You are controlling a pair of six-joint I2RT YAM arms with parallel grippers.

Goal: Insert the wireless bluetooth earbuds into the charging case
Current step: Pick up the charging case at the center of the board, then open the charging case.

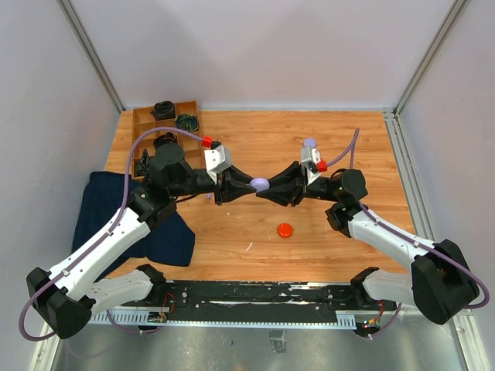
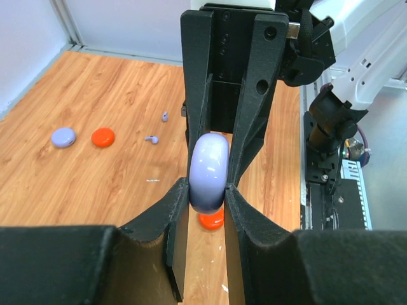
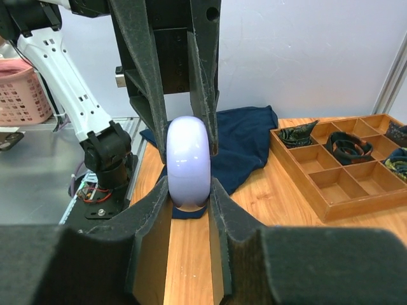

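A lavender charging case (image 1: 260, 184) hangs edge-on above the table's middle, pinched from both sides. My left gripper (image 1: 246, 185) is shut on its near edge (image 2: 210, 171), and my right gripper (image 1: 272, 187) is shut on the opposite edge (image 3: 188, 159). In each wrist view the other arm's fingers (image 2: 197, 89) (image 3: 143, 70) come down onto the case from above. Two tiny lavender earbuds (image 2: 165, 116) (image 2: 151, 138) lie loose on the wood beyond the case. I cannot make them out in the top view.
An orange-red disc (image 1: 285, 229) lies in front of the grippers, a lavender disc (image 1: 309, 143) behind the right one. A second orange-red disc (image 2: 102, 136) sits beside the lavender disc (image 2: 63, 136). A wooden tray (image 1: 142, 124) holds black coils; dark blue cloth (image 1: 100, 209) is at the left.
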